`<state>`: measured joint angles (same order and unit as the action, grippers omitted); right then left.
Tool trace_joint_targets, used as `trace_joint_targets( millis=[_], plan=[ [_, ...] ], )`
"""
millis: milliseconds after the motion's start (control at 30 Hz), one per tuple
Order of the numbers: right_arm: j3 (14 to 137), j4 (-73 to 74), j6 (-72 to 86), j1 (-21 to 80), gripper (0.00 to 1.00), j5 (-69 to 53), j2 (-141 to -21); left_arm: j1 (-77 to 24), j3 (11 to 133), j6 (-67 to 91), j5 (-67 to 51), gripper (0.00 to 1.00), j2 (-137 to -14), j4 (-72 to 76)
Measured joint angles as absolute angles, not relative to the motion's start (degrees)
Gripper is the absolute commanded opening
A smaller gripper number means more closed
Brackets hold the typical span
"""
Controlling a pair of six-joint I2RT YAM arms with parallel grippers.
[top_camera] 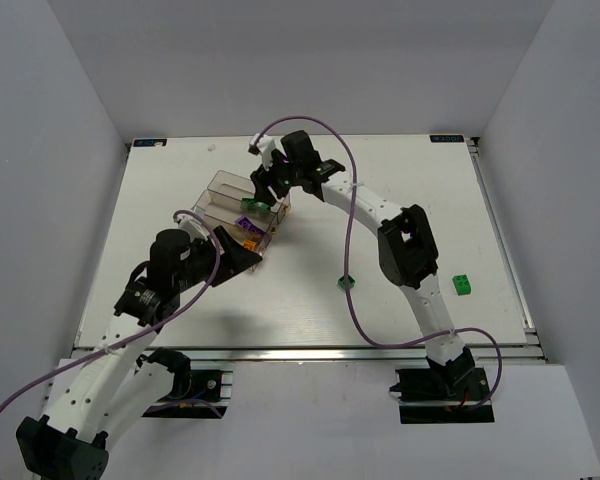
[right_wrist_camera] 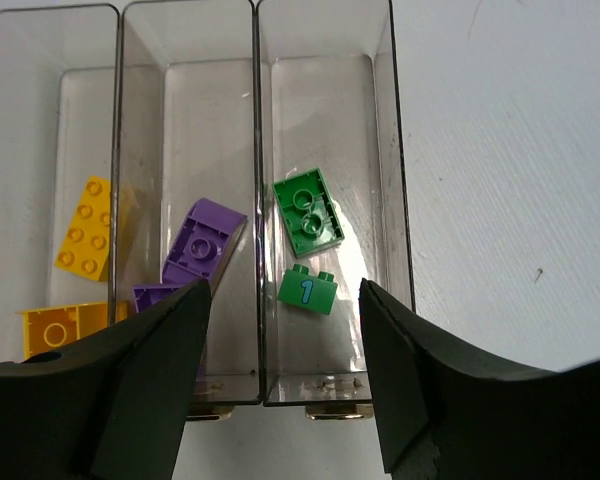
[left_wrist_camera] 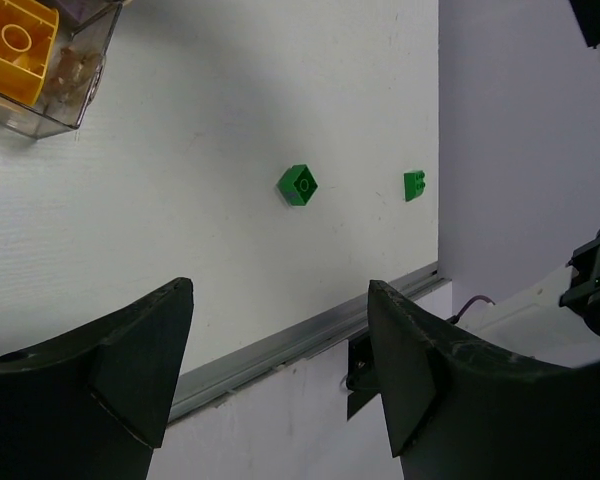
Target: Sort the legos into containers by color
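Right gripper hangs open and empty over the bins. Two sorted greens lie in the end bin, next to the purple. Left gripper is open too, holding nothing. Two loose greens sit on the table — the right arm's cable passes close by the nearer one and could drag it away. The other lies near the edge, where a clumsy pinch might push it off.
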<state>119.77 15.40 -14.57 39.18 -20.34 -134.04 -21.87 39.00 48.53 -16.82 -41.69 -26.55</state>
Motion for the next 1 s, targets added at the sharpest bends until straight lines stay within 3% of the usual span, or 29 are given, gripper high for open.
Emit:
trace_joint_targets(
  millis=[133, 300, 367, 500, 633, 767, 900, 1000],
  plan=[
    [121.99, 15.42, -12.78, 38.92, 0.61, -21.5, -133.95, -21.87, 40.14, 48.64, -17.82, 0.78, -43.66, -26.5],
    [122.13, 15.53, -9.17, 37.95, 0.43, -23.33, -131.17, -21.87, 42.44, 48.95, -19.18, 0.72, -44.93, -25.12],
    [119.02, 14.55, -7.75, 37.08, 0.26, -23.73, -127.57, -21.87, 43.42, 49.01, -19.84, 0.69, -45.71, -24.56],
    [107.66, 11.22, -4.27, 34.24, 0.01, -23.68, -116.6, -21.87, 45.34, 49.17, -21.08, 0.51, -48.88, -23.7],
    [93.62, 7.68, -1.63, 29.52, 0.0, -23.88, -104.88, -22.09, 47.81, 48.73, -22.37, 0.37, -53.71, -23.07],
    [80.86, 6.31, -2.11, 24.43, 0.0, -25.67, -95.81, -23.92, 50.98, 47.03, -23.0, 0.33, -59.31, -22.92],
    [69.17, 9.41, -4.71, 21.04, 0.17, -30.79, -86.37, -26.79, 53.98, 44.49, -23.05, 0.28, -63.86, -23.38],
    [62.74, 12.23, -7.99, 19.33, 0.37, -35.18, -78.56, -29.1, 55.68, 42.17, -22.68, 0.29, -66.67, -24.03]
  ],
)
